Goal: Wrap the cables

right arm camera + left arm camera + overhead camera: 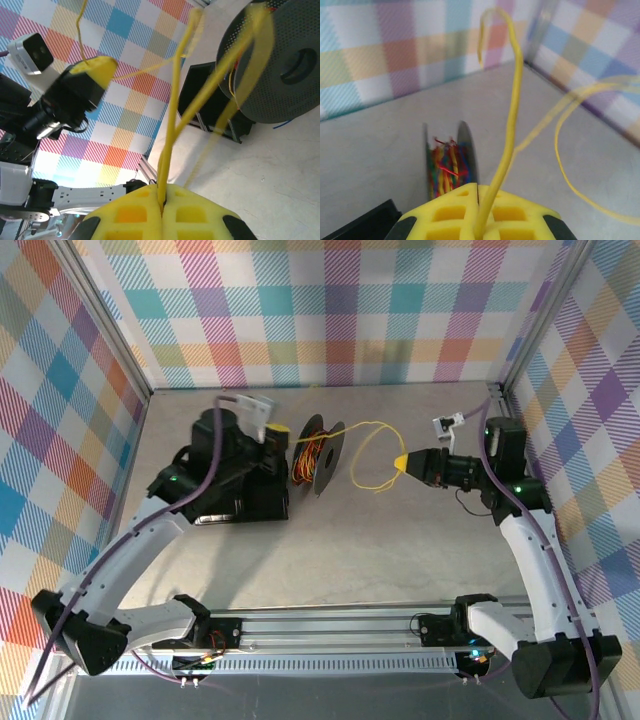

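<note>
yellow cable [512,130] hangs in a loose airborne loop; other coloured cables [447,167] sit wound on upright black spool [320,453].

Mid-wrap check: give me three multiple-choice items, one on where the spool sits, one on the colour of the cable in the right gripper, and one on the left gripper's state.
1. Where does the spool stand?
A. between the left gripper and the right gripper
B. by the arm bases
C. against the right wall

2. What colour is the cable in the right gripper?
A. blue
B. yellow
C. orange

3. What is the left gripper's state?
A. wide open
B. shut on the yellow cable
C. shut on nothing

Answers:
1 A, as the top view shows the spool between the two yellow tips.
2 B, as a yellow strand leaves its closed fingers in the right wrist view.
3 B, as the cable rises from between its closed fingers in the left wrist view.
</note>
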`<action>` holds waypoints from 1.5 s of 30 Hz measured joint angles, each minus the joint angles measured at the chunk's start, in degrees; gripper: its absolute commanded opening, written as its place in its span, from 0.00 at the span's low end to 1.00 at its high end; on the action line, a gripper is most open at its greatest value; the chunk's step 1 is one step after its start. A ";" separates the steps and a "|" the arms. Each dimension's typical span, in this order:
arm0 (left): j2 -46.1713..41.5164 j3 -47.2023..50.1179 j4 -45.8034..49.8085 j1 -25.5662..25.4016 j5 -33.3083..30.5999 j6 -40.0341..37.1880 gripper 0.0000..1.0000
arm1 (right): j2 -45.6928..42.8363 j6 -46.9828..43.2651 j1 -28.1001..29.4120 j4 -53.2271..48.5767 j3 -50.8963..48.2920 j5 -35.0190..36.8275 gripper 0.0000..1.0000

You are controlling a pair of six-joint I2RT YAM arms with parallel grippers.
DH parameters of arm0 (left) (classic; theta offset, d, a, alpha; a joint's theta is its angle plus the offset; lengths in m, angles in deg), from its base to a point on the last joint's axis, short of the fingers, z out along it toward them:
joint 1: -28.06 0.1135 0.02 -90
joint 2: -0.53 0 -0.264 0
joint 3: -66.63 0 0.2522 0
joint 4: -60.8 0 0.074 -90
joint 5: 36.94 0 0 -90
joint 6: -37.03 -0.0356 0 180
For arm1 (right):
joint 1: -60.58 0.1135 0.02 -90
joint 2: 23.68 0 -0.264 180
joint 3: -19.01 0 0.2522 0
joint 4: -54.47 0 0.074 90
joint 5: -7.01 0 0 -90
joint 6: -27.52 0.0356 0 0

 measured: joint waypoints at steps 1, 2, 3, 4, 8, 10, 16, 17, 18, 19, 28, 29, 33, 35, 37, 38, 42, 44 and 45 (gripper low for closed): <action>-1.18 0.79 -1.22 2.78 1.46 1.95 0.00 | -0.44 0.02 -0.79 0.02 -0.87 -0.57 0.00; -2.16 1.60 -2.34 4.90 2.78 3.56 0.00 | -0.61 0.09 -1.18 0.07 -1.51 -0.96 0.00; -3.04 2.38 -3.43 6.69 4.17 5.11 0.00 | -0.70 0.31 -1.42 0.24 -2.23 -1.53 0.00; -3.74 3.04 -4.44 8.00 5.75 6.73 0.00 | -0.70 0.50 -1.46 0.59 -2.86 -2.03 0.00; -3.85 3.28 -6.54 9.09 10.86 11.06 0.00 | -0.70 2.67 -1.57 4.00 -5.29 -3.74 0.32; -3.26 3.26 -7.67 9.55 13.05 13.20 0.00 | -0.70 4.11 -1.68 6.64 -6.58 -4.33 0.47; -0.96 3.23 -12.13 9.84 20.15 18.84 0.00 | -0.79 7.02 -1.62 11.78 -8.66 -5.27 0.60; -0.70 3.23 -12.76 9.84 21.00 19.56 0.00 | -0.96 7.28 -1.62 12.26 -8.68 -5.16 0.60; -0.48 3.23 -13.29 9.84 21.66 20.04 0.00 | -1.29 7.30 -1.62 12.50 -8.68 -4.85 0.60; -0.20 3.23 -13.99 9.84 22.51 20.70 0.00 | -1.84 7.30 -1.62 12.52 -8.68 -4.50 0.61; 1.11 3.30 -16.63 9.84 27.80 22.56 0.00 | -7.39 8.13 -1.62 12.92 -8.68 1.05 0.65; 1.09 3.37 -16.81 9.81 28.22 22.53 0.00 | -7.58 8.44 -1.62 13.18 -8.63 1.42 0.64; 1.09 4.72 -17.94 9.49 29.59 22.56 0.00 | -8.11 10.93 -1.62 15.87 -8.61 3.02 0.63; 1.09 5.38 -17.97 9.35 30.03 22.56 0.00 | -8.26 12.00 -1.62 16.90 -8.52 3.78 0.63; 1.09 5.84 -18.05 9.07 30.38 22.71 0.00 | -8.24 13.14 -1.62 18.71 -8.39 4.33 0.63; 1.09 5.92 -18.10 8.85 30.58 22.77 0.00 | -8.24 13.60 -1.62 19.58 -8.39 4.48 0.62; 1.11 6.14 -18.75 7.74 31.43 23.63 0.00 | -8.17 13.86 -1.62 22.86 -8.31 4.85 0.59; 1.11 6.16 -19.39 6.86 31.74 24.04 0.00 | -7.85 13.44 -1.62 24.39 -8.31 4.85 0.59; 1.11 6.16 -19.71 6.34 31.87 24.22 0.00 | -7.56 13.03 -1.62 25.24 -8.31 4.85 0.59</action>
